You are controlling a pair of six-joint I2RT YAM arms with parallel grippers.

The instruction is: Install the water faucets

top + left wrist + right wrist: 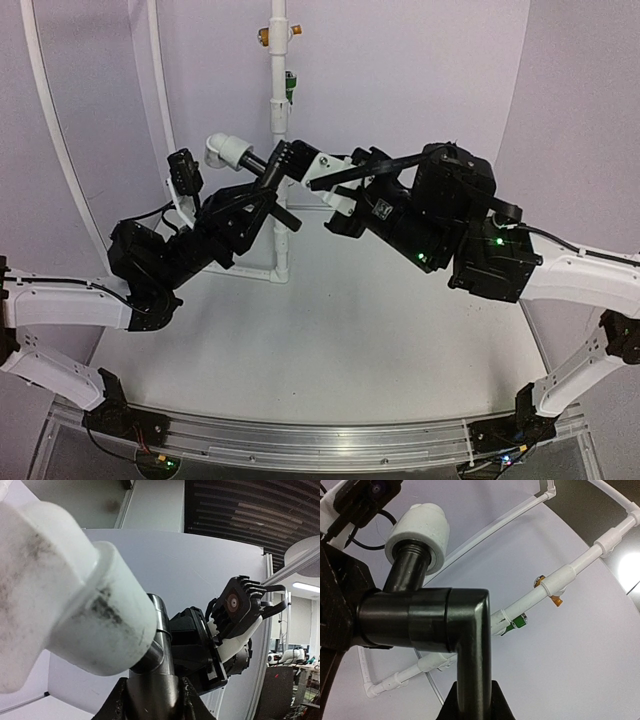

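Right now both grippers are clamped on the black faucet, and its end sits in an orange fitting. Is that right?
Not quite. The end of the black faucet sits in a white fitting, not an orange one; the right wrist view shows it. The rest holds: the left gripper and the right gripper are both clamped on the faucet.

The pale table carries a white pipe frame standing upright toward its far side.
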